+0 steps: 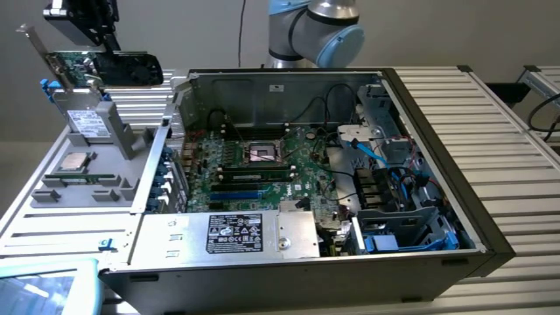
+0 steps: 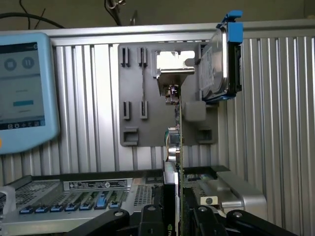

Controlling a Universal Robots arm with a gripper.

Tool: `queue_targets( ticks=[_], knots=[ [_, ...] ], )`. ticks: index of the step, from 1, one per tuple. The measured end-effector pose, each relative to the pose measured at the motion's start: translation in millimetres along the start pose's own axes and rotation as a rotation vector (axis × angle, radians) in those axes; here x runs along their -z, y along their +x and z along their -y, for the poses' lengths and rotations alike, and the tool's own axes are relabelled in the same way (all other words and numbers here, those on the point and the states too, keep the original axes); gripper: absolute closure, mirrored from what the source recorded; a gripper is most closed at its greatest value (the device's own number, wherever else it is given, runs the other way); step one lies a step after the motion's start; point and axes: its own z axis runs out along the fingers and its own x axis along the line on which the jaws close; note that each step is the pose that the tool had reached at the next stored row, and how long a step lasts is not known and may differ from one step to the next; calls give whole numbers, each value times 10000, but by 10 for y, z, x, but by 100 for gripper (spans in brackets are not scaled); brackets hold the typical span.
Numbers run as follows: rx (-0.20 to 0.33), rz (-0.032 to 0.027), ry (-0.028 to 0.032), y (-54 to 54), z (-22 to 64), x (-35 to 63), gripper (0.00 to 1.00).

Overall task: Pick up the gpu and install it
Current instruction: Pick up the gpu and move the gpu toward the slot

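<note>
Exterior and wrist views. The gripper point(image 1: 98, 44), in the upper left of the exterior view, is clenched on the gpu point(image 1: 118, 69). In the wrist view the gripper point(image 2: 176, 217) has one black finger point(image 2: 147, 219) on each face of the card, and the gpu point(image 2: 178, 147) is seen edge-on with its metal bracket at the far end. In the exterior view the card shows a green board, a black cooler and a slanting silver bracket. It hangs above the grey parts holder point(image 1: 131, 141), outside the computer case point(image 1: 289, 85).

The holder carries an upright hard drive point(image 1: 88, 121) with a white label, a flat processor point(image 1: 75, 161) and a memory stick point(image 1: 83, 177). To the exterior view's right, the open case lies on the ribbed metal surface point(image 1: 499, 131), exposing the green motherboard point(image 1: 254, 164). A labelled power supply point(image 1: 232, 233) sits at the case's near edge. The robot arm point(image 1: 315, 33) stands behind the case. A tablet point(image 1: 44, 289) occupies the lower left corner.
</note>
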Motion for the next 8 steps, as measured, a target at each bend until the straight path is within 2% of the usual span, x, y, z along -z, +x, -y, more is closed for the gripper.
queue_targets(
  ticks=[8],
  knots=[
    [89, 21, -4, 6, 284, -1, 73]
  ],
)
